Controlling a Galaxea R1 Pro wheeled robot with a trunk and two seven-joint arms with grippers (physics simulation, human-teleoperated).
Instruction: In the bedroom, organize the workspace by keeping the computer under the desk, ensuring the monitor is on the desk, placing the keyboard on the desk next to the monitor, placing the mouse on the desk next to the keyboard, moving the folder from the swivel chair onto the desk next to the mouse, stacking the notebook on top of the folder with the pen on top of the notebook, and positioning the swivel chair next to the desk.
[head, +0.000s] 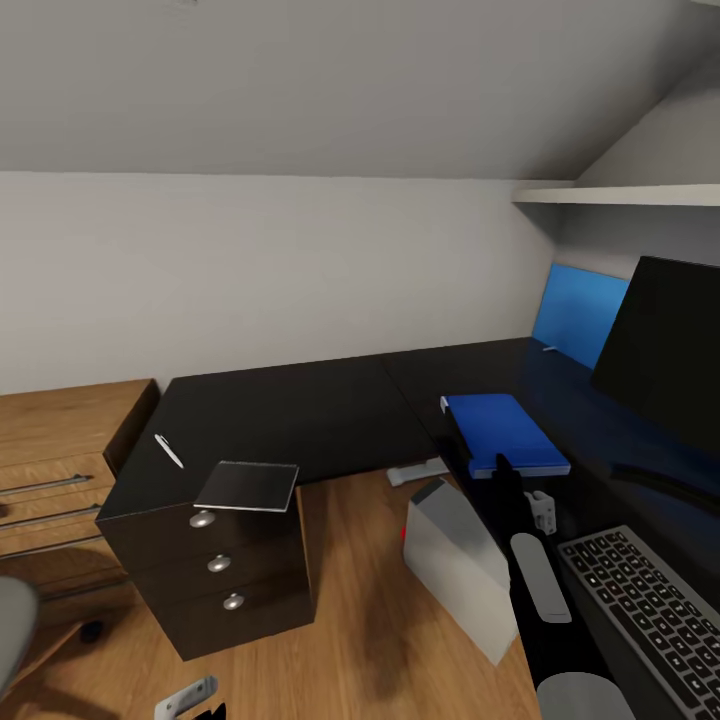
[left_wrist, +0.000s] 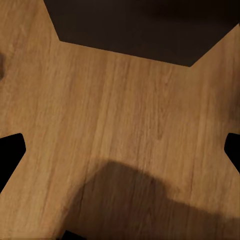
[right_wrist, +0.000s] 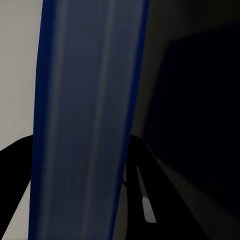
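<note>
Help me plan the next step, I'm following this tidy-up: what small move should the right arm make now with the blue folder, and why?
Probably keep the right gripper closed and lower the folder onto the desk. The folder is still held just above the desk, with the gripper's fingers at its near edge. The notebook and pen wait on the drawer end for stacking.
</note>
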